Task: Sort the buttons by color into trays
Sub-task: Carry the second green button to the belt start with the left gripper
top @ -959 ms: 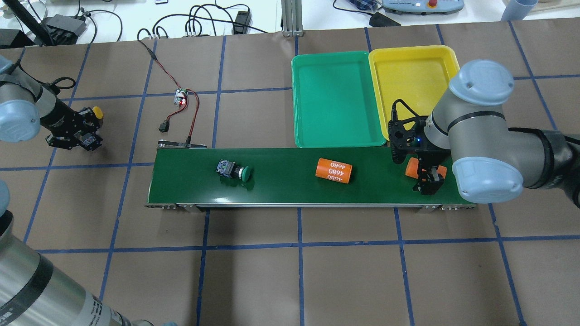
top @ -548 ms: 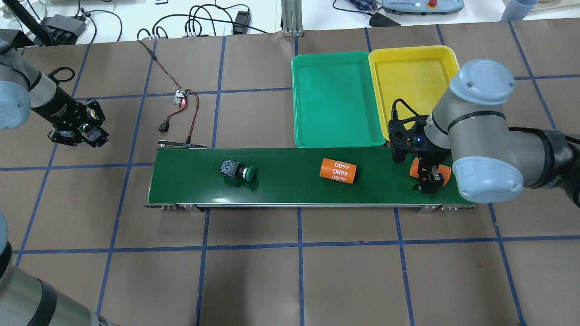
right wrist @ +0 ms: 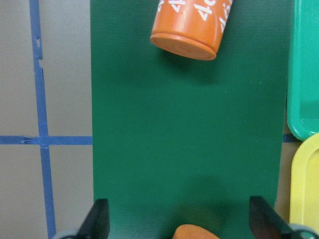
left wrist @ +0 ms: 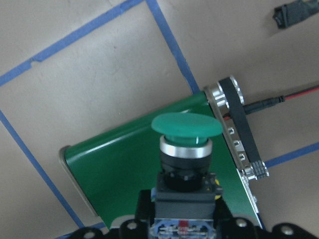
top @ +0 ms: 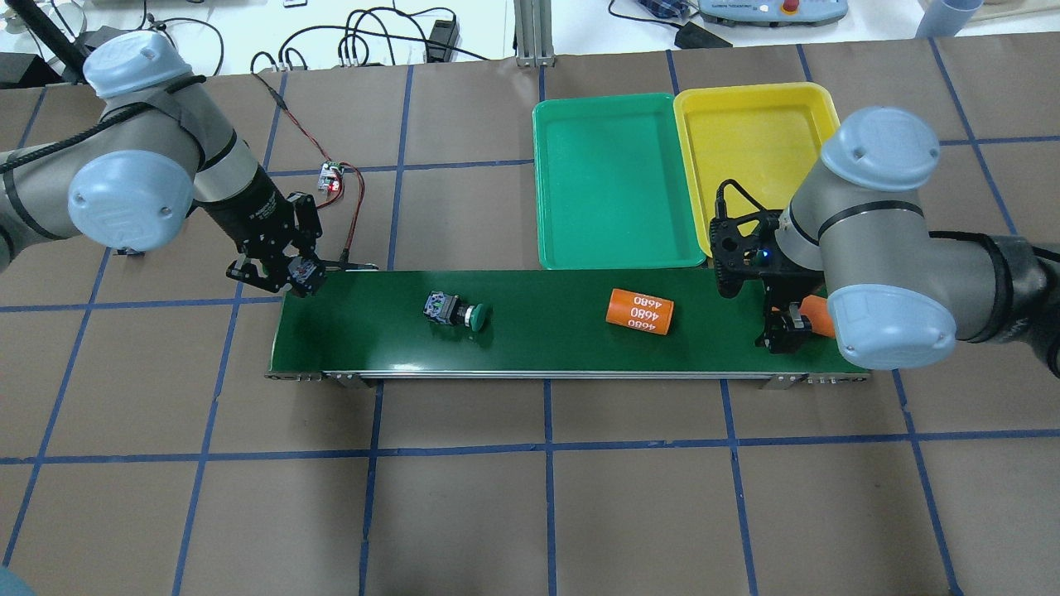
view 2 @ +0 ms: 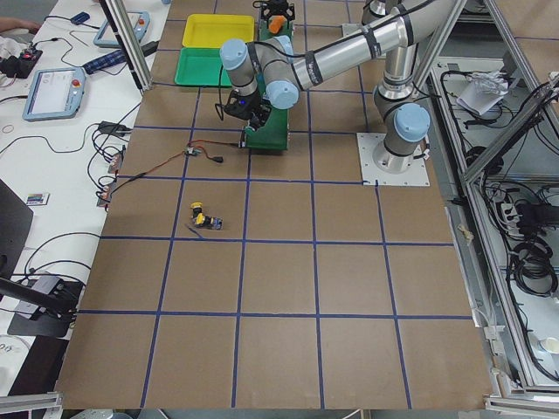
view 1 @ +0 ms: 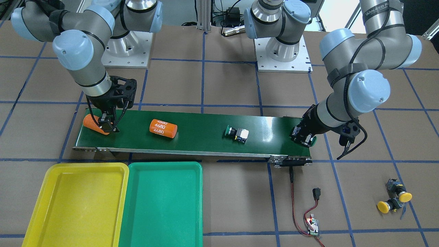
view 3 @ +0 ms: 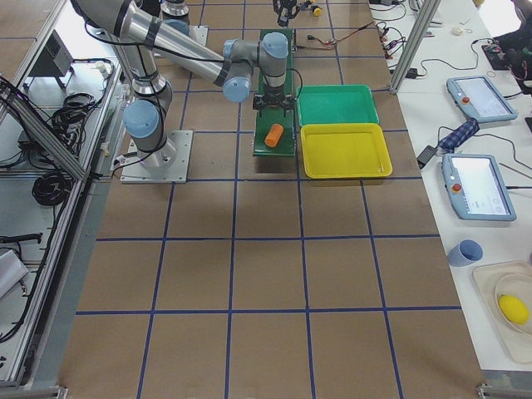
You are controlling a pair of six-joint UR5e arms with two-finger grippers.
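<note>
Left pincer (top: 296, 275) grips a green button (left wrist: 185, 149) at the belt's (top: 563, 339) 9 o'clock end, right pincer (top: 787, 329) gapes over an orange cylinder (view 1: 90, 122).

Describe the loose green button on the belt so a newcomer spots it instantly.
Find the long dark green conveyor belt mid-table. Between the left gripper at one end and the orange 4680 cylinder lies the loose green button, on its side. Unlike the held green button in that gripper, it lies free: blocky dark body, round green cap.
</note>
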